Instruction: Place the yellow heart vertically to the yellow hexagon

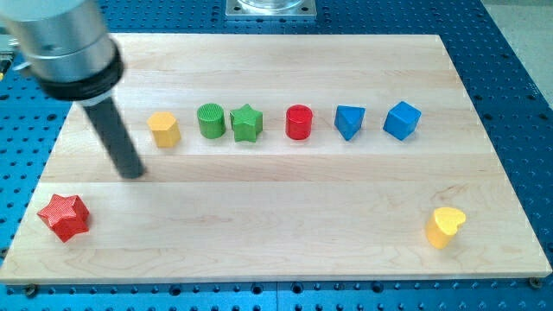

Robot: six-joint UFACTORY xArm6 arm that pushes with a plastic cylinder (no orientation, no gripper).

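1. No claw on this arm, so no spread or pinch to record; it ended in a straight dark rod (117, 138) slanting down from a grey housing (65, 43) at the view's top left.
2. My tip (132, 173) sat on the wooden tabletop (285, 242), left of centre, touching no block.
3. Nearest block: the yellow hexagon (163, 129), just up and to the view's right of my tip, a small gap between them.
4. The hexagon stood at the left end of a row running across the upper middle of the tabletop.
5. Next in the row, rightward: a green cylinder (210, 120), then a green star (246, 123) right against it or nearly so; contact could not be judged.
6. Further right, each apart from the next: a red cylinder (298, 123), a blue block of wedge-like shape (349, 122) whose exact form was unclear, and a blue cube (402, 120).
7. A red star (65, 216) lay alone near the tabletop's lower left corner, below and left of my tip, well apart from it.
8. The yellow heart (444, 226) lay alone near the lower right corner, far across the tabletop from both my tip and the yellow hexagon, below the row's right end.
9. Around the tabletop ran a blue perforated base (518, 69); a grey metal mount (270, 8) showed at the view's top edge.
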